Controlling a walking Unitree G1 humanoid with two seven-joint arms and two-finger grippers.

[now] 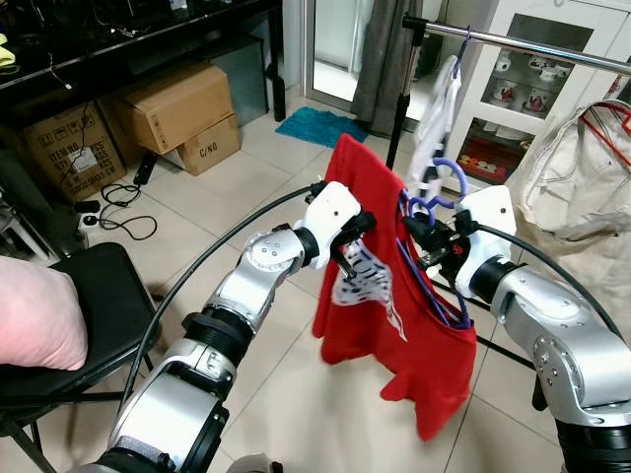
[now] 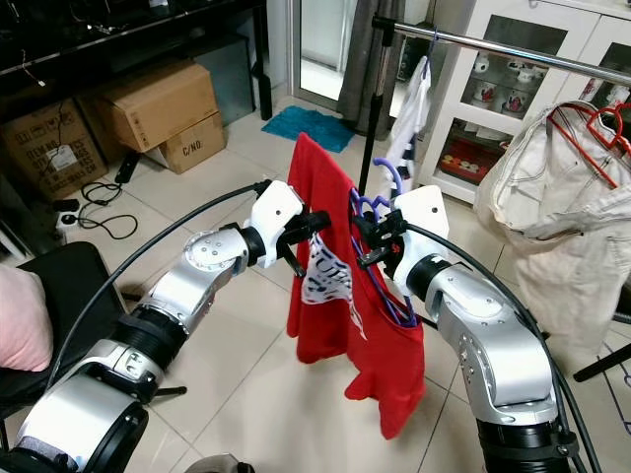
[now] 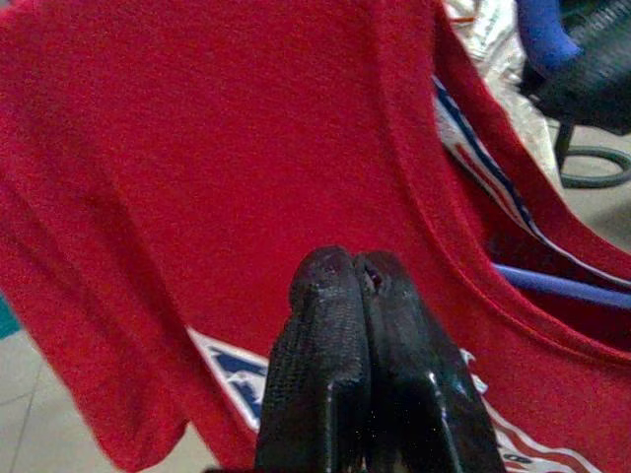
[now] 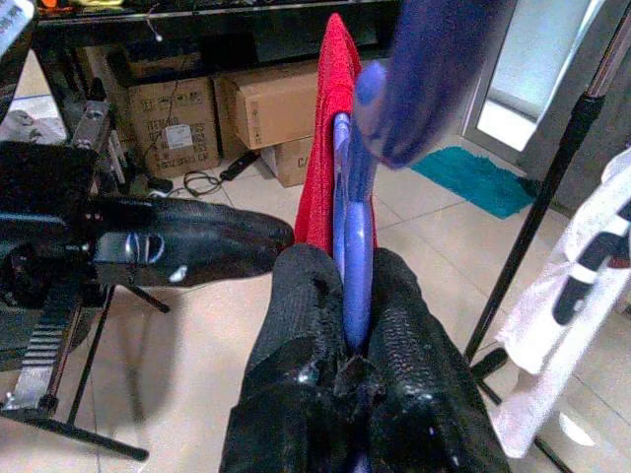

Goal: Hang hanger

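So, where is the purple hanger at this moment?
In the left eye view the purple hanger is at centre right, inside the red shirt, clamped by the right gripper just below the metal rail, not yet hooked on it.

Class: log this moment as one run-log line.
right gripper: shut on purple hanger | left gripper: shut at red shirt | clothes rail: hanger not hung

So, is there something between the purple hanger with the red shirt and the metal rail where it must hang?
Yes, a garment is in the way. The right gripper is shut on the purple hanger, which carries the red T-shirt, below the metal rail. A white garment already hangs on the rail just above the hook, so aim beside it.
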